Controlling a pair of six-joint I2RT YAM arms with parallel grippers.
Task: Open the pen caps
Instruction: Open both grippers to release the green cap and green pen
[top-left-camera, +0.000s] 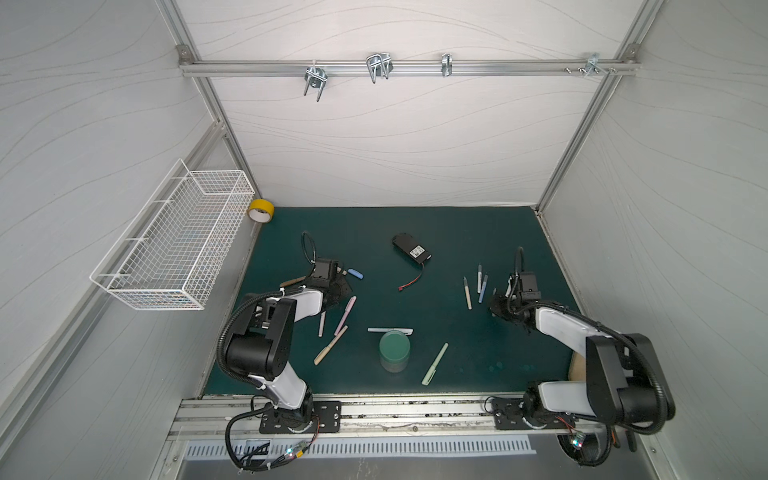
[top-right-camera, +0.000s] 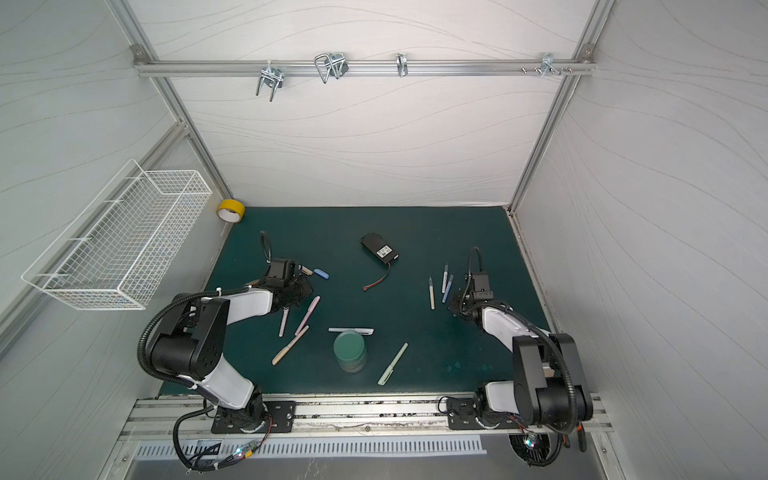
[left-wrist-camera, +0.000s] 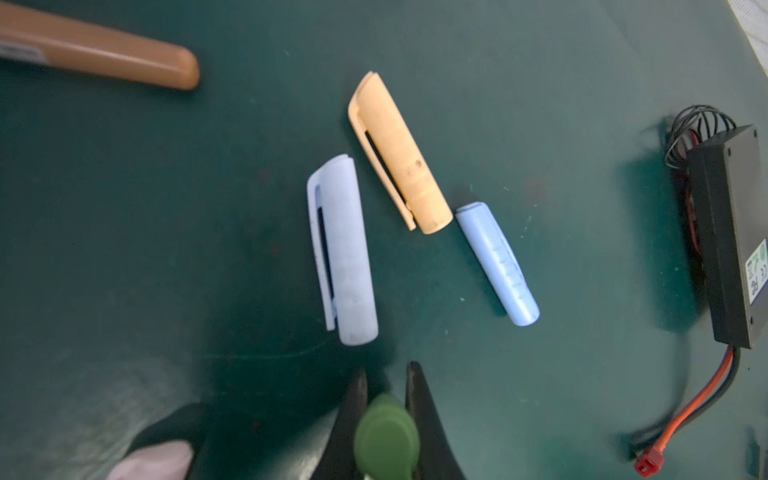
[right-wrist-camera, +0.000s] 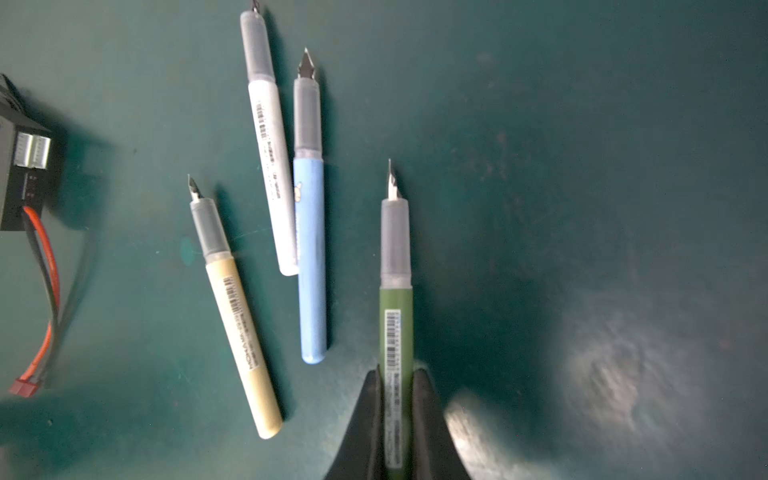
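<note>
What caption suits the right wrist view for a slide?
Right gripper shut on uncapped green pen; uncapped tan pen, white pen and blue pen lie beside it.

Left: your left gripper (top-right-camera: 300, 287) sits just beside a loose blue cap (top-right-camera: 321, 273) | Right: your right gripper (top-right-camera: 456, 306) near three uncapped pens (top-right-camera: 432, 293) | Centre: black battery pack (top-right-camera: 379, 249), far side; green container (top-right-camera: 350, 349) just beside white pen (top-right-camera: 365, 331)

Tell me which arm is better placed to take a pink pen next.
Left. The pink pen lies beside the left arm, whose jaws hold a green cap; the right arm, holding the green pen, is across the mat.
</note>
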